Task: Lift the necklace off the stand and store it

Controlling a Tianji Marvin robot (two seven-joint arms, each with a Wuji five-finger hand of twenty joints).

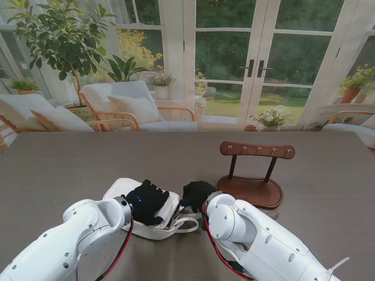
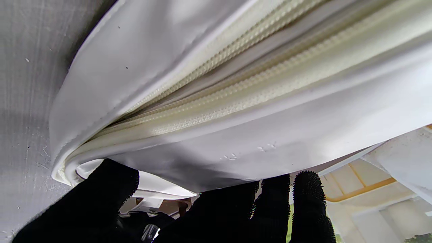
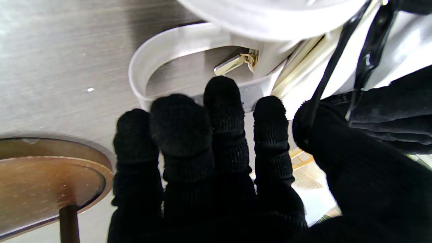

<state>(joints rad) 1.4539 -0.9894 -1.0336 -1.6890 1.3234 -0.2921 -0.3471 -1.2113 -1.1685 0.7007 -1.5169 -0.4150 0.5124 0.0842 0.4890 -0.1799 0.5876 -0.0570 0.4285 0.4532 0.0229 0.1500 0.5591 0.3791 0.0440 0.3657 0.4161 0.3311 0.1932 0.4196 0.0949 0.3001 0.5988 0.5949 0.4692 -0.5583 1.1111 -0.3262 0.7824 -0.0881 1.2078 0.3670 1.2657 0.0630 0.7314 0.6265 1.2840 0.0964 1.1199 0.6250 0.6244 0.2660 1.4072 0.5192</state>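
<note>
**Both hands at the pouch, necklace out of sight**

The wooden stand (image 1: 254, 175) carries nothing on its pegged crossbar; no necklace shows in any view, so it is probably already inside the white pouch (image 1: 120, 190), though I cannot confirm that. The left hand (image 1: 146, 201) presses on the pouch, fingers open at its edge and not gripping it. The right hand (image 1: 197, 194) hovers just beside the pouch's loop strap (image 3: 148, 64), fingers nearly closed and most likely holding something, near the pale gold zipper pull (image 3: 233, 64).

Risks, as I judge them: the zipper pull is small and flat, and thick knitted gloves could slip off it or pinch the strap instead. If the chain lies near the opening, closing the zipper could snag it in the teeth. A tug without the left hand's pressure would drag the light pouch across the smooth worktop (image 1: 70, 164).

The pouch is soft, matte, faux-leather-looking, with cream plastic zipper teeth (image 2: 216, 98). The stand's round base is polished brown wood.
</note>
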